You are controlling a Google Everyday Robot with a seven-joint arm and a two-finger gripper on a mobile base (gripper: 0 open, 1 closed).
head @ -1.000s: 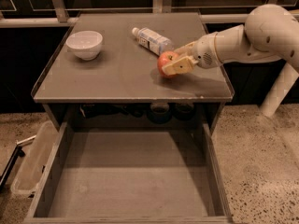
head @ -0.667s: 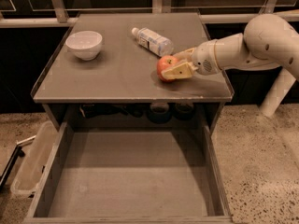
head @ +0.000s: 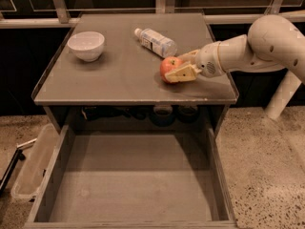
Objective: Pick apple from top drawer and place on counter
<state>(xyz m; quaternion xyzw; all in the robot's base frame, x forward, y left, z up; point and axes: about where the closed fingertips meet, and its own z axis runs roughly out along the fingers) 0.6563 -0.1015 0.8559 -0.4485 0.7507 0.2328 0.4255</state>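
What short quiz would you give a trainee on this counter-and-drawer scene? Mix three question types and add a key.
1. True or false: the apple lies in the top drawer.
2. Which thing is the gripper at, above the right side of the counter as the picture shows it? A. white bowl B. water bottle C. apple
3. Fill in: the top drawer stands pulled ___.
Key: 1 false, the apple is up on the counter; 2 C; 3 open.

Glossy apple (head: pixel 168 66), matt counter (head: pixel 119 78), smooth plastic gripper (head: pixel 177 68) letting it go
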